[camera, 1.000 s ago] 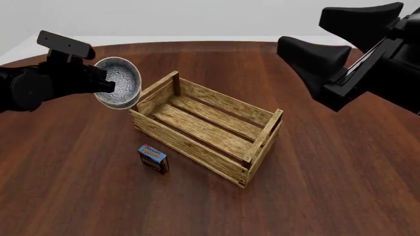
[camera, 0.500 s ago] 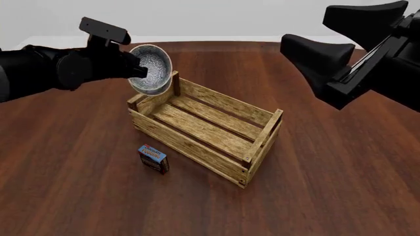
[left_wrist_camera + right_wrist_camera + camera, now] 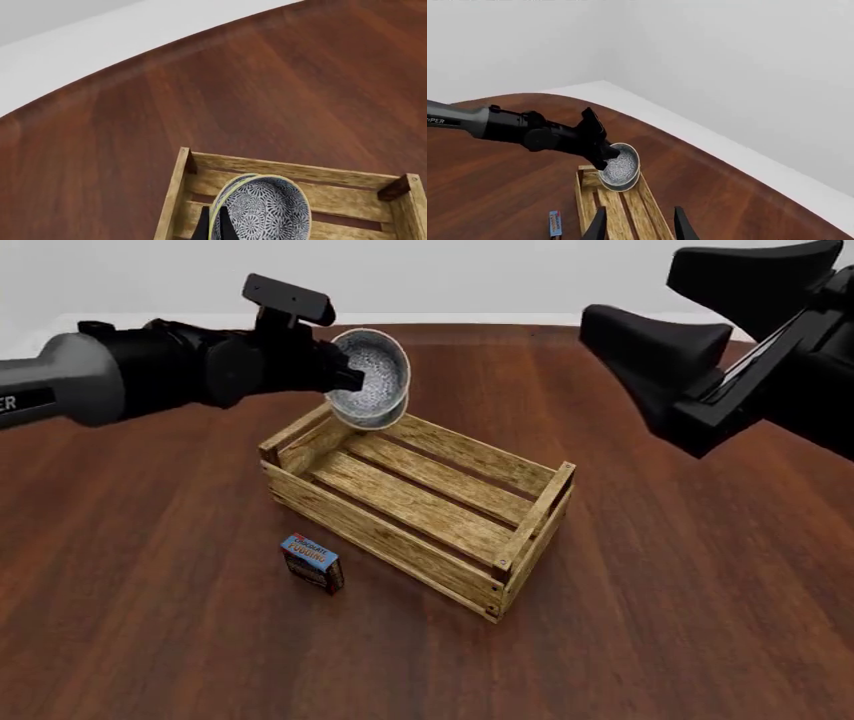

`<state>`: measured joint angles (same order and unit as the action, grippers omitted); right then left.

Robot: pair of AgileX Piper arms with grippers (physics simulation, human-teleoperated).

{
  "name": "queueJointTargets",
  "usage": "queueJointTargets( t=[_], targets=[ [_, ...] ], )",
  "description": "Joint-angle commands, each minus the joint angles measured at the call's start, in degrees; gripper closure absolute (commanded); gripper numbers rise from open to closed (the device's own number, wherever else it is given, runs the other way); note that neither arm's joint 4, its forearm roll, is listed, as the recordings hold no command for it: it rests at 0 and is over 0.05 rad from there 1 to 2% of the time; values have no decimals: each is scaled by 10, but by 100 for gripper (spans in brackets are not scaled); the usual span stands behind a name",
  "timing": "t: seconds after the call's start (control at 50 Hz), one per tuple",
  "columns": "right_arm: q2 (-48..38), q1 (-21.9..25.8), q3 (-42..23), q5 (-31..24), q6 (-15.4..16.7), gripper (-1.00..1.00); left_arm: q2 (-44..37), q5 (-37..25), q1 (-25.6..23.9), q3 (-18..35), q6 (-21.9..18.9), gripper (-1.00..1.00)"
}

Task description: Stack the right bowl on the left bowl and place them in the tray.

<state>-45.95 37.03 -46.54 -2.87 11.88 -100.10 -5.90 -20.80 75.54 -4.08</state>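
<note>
Two stacked bowls (image 3: 370, 379) with a grey speckled inside hang tilted on edge above the far left end of the tray (image 3: 416, 502), a light-brown wooden crate. My left gripper (image 3: 343, 375) is shut on their rim. In the left wrist view the bowls (image 3: 265, 210) show two rims, pinched by the gripper (image 3: 215, 228), with the tray's end wall (image 3: 287, 171) below. My right gripper (image 3: 641, 300) is open and empty, raised high at the right. Its wrist view shows its fingers (image 3: 599, 225) apart, and the bowls (image 3: 620, 171) over the tray (image 3: 627, 212).
A small blue-and-red box (image 3: 312, 561) stands on the brown wooden table (image 3: 147, 620) just in front of the tray's left part; it also shows in the right wrist view (image 3: 554, 223). The table's rounded far edge (image 3: 100, 82) lies behind the tray.
My left arm has carried the bowls rightward, from beside the tray's far left corner to above its far left end. The right arm has barely moved.
</note>
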Motion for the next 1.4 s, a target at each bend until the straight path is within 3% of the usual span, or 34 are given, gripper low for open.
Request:
queueJointTargets(
  t=[0.02, 0.44, 1.4],
  targets=[
    [7, -6, -1, -3, -1, -100, -27, -24, -35, 47, -5, 100],
    [16, -8, -1, -8, -1, -100, -99, -17, -56, 77, 24, 100],
    [13, -6, -2, -7, 0, -100, -188, 36, -68, 54, 79, 100]
  ],
)
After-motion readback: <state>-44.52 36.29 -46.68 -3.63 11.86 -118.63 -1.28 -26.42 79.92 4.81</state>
